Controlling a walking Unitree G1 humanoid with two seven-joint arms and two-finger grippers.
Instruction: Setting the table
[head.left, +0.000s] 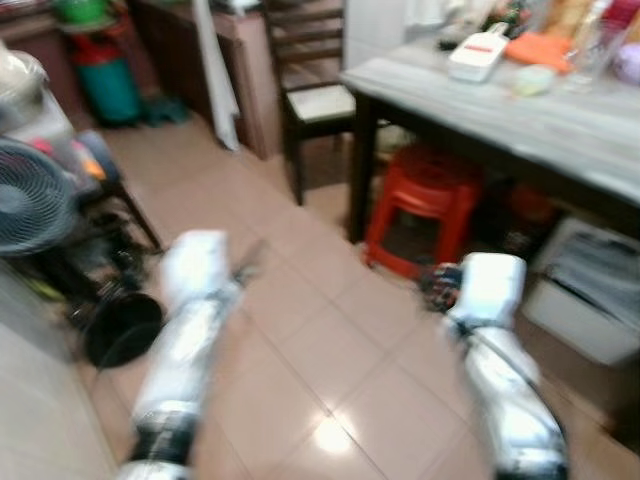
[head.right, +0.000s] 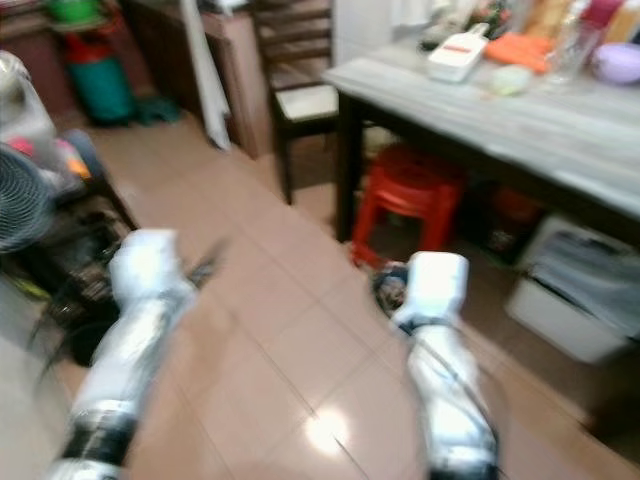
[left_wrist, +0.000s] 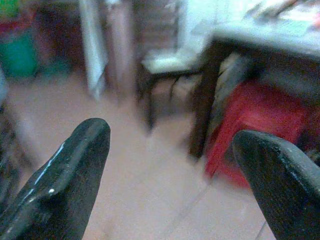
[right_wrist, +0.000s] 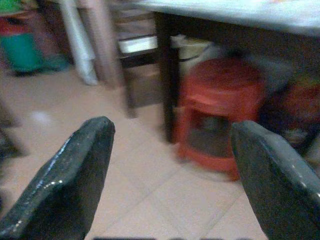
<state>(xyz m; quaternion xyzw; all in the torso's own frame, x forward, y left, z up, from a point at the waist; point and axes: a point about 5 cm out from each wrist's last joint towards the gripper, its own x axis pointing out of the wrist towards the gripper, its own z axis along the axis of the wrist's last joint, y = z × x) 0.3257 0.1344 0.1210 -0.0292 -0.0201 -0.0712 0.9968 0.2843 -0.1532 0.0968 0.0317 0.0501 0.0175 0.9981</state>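
Two silver arms fill the lower part of the head views, one at lower left and one at lower right, both blurred. The left gripper (left_wrist: 170, 165) has its two black fingers spread wide with nothing between them; the right gripper (right_wrist: 170, 165) is likewise wide open and holds nothing. Both point over the tan tiled floor (head.left: 330, 350) toward the table.

At centre, one red plastic stool (head.left: 425, 205) stands under the table, just beside a dark table leg (head.left: 360, 170). At far left, one round fan (head.left: 35, 205) stands among dark clutter. At lower right, a white bin (head.left: 585, 290) sits under the table's edge.

The table (head.left: 520, 115), at upper right, has a pale grey, streaked top on a dark frame. On its far part lie one white box with a red label (head.left: 478, 55) whose writing is too blurred to read, one orange item (head.left: 545, 48), one pale green item (head.left: 532, 80) and several blurred bottles.

Further back, at upper centre, one dark wooden chair with a pale seat (head.left: 315, 95) stands near the table's corner. At upper left, a green container (head.left: 105, 85) rests on the floor against dark furniture.
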